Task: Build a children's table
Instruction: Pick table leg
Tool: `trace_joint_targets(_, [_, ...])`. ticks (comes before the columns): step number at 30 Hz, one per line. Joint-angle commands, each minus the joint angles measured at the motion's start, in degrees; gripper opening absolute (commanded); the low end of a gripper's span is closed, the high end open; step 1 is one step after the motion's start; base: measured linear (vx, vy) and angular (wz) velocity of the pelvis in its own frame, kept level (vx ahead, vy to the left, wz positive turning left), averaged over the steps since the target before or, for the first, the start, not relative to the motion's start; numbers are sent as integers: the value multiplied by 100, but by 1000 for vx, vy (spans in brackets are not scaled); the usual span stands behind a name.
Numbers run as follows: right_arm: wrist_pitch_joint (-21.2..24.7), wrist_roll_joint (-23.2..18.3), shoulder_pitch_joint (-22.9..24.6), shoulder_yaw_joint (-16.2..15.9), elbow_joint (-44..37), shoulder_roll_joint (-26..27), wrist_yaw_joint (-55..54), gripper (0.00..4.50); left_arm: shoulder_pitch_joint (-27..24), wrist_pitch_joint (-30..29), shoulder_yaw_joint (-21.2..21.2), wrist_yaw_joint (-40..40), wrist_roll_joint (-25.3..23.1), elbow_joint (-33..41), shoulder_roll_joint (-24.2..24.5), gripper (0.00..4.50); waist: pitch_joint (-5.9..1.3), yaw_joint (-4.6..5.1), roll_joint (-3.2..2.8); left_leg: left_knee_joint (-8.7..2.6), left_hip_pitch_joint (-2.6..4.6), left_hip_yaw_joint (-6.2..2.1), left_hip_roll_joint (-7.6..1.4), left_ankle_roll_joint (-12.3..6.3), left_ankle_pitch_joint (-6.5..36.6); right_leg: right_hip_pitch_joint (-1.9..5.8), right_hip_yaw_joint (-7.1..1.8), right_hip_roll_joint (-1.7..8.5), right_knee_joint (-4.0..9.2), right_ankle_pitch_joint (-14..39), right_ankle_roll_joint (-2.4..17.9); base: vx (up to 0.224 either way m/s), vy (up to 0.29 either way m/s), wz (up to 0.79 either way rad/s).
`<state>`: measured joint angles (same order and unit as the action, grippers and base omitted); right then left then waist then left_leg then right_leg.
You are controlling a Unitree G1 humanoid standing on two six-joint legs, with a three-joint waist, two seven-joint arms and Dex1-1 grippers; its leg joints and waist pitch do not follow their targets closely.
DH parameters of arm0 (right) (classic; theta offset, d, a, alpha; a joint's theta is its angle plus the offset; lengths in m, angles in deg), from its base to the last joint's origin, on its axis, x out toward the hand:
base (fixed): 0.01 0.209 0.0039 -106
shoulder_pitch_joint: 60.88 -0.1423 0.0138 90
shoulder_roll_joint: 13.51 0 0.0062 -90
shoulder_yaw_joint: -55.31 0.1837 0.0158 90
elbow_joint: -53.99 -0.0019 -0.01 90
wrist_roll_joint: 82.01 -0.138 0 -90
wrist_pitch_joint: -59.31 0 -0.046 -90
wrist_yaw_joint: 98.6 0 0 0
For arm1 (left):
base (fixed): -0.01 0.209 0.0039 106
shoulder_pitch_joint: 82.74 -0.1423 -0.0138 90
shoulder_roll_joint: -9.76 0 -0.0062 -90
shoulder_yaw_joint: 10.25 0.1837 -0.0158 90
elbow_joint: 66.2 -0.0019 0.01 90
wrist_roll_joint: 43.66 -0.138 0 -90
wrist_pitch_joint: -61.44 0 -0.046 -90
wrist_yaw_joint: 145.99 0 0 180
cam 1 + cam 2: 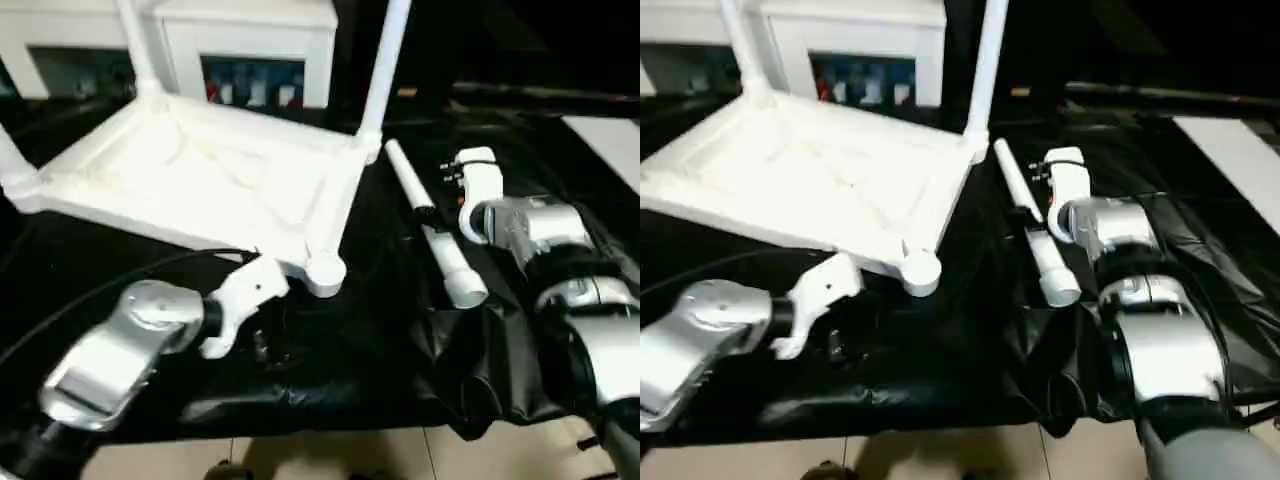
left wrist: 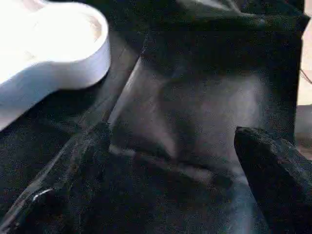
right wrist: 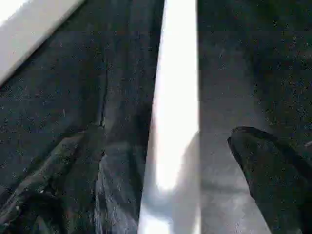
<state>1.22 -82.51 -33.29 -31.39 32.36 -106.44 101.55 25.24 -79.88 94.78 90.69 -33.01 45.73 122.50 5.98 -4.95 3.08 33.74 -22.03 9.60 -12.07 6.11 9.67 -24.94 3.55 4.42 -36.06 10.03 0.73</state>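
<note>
While the loose leg (image 1: 436, 228) lies between the right gripper's (image 3: 195, 161) spread fingers, ungrasped, a skewed close could roll it off the desk (image 1: 380, 340). Top (image 1: 200, 175) sits upside down at ten o'clock, its empty socket (image 1: 325, 272) near the open, empty left gripper (image 2: 170, 170).

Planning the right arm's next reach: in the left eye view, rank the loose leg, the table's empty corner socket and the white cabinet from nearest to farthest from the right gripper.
1. Loose leg, right beside the right gripper.
2. Empty corner socket, toward the robot's left.
3. White cabinet, at the back.
</note>
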Motion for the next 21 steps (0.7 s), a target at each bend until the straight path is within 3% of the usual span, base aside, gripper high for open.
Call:
trace_joint_targets(1, [50,87,-100,-74,194,-59,102,443,-3,-115,-94,48,106,210,56,450,-321,35,-66,-378,22,37,0,48,848,335,-226,211,319,638,1182,0,0,0])
trace_joint_targets(3, [72,191,-161,-181,372,-61,246,443,19,-110,-152,37,161,279,107,450,-305,35,-66,-359,6,44,2,-24,641,335,-225,203,288,350,1275,0,0,0])
trace_joint_targets(4, [129,246,-187,-210,485,-71,329,443,50,-151,-228,79,260,387,150,450,-236,32,-69,-362,-6,56,1,-109,543,323,-232,205,290,205,1355,0,0,0])
trace_joint_targets(7, [227,244,-213,-151,655,-102,442,443,107,-296,-308,170,425,576,262,450,-228,30,-52,-326,-10,68,-2,-237,160,334,-231,193,228,-292,1551,0,0,0])
trace_joint_targets(9, [250,232,-221,-128,688,-110,461,443,113,-312,-313,184,446,603,293,450,-170,30,-52,-335,-15,78,-7,-274,275,323,-235,207,254,-140,1592,0,0,0])
trace_joint_targets(10, [275,247,-229,-144,715,-122,522,417,123,-312,-324,188,453,605,320,450,-149,34,-44,-348,-15,75,-15,-242,420,328,-235,223,271,105,1573,0,0,0])
trace_joint_targets(12, [273,295,-248,-191,780,-157,572,409,142,-333,-349,170,489,613,362,450,-123,34,-51,-359,-4,74,-25,-178,562,318,-242,238,299,388,1516,0,0,0])
trace_joint_targets(16, [334,316,-267,-176,868,-173,677,366,179,-393,-403,143,586,657,446,450,-139,27,-40,-366,10,73,-35,-63,603,323,-246,249,301,517,1461,0,0,0])
trace_joint_targets(21, [387,207,-272,-8,901,-213,708,317,234,-353,-404,115,628,608,509,450,-202,6,-40,-349,13,75,-31,-50,481,351,-244,246,270,329,1495,0,0,0])
